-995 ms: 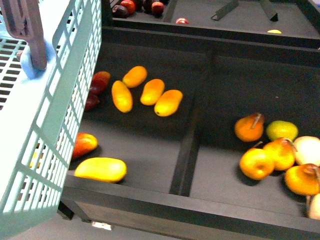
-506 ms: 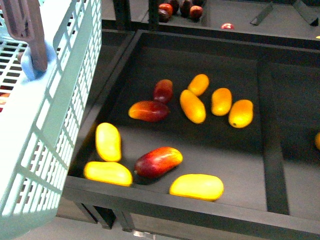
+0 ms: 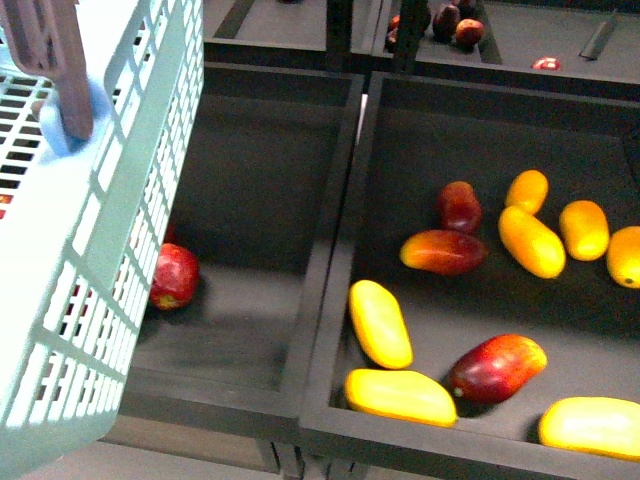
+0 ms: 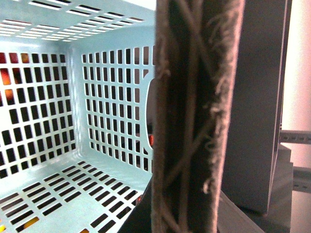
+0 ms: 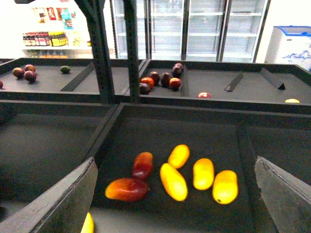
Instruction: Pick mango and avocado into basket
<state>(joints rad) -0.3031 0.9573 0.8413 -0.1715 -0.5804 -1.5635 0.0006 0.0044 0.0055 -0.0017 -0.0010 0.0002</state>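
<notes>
Right gripper [image 5: 175, 162] gaping wide, carrying nothing | left gripper: cannot tell | mango [image 3: 380, 323] lying at 5 o'clock, looking slick, firm; grasping across its middle

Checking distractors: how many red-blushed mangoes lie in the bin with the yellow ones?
3 red-blushed oval mangoes: one at the back, one just before it, one near the front edge; more may lie off-frame right.

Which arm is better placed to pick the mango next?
Right. The right gripper is open and empty, facing the bin with the mango; the left arm is at the handle of the basket.
</notes>
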